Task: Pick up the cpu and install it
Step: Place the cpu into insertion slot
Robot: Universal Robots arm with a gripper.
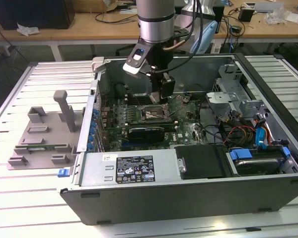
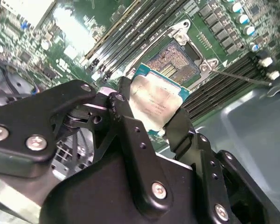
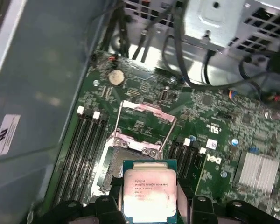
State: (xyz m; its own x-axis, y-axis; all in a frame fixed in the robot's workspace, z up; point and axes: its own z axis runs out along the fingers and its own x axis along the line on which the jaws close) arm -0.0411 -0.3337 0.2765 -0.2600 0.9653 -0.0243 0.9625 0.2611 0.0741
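The gripper (image 3: 149, 198) grips the cpu (image 3: 149, 191) between its black fingers (image 3: 115, 193), which press on two opposite edges, with the silver top facing the camera. Just past the fingertips lies the open socket (image 3: 113, 163), and its metal load frame (image 3: 144, 123) stands hinged open farther out. Memory slots (image 3: 84, 144) run alongside, outside one finger. A finned silver heatsink (image 3: 259, 170) sits well beyond the other.

Silver-grey cpu (image 3: 149, 192) with green edge, black claw (image 2: 151, 111), green motherboard (image 3: 203, 114).
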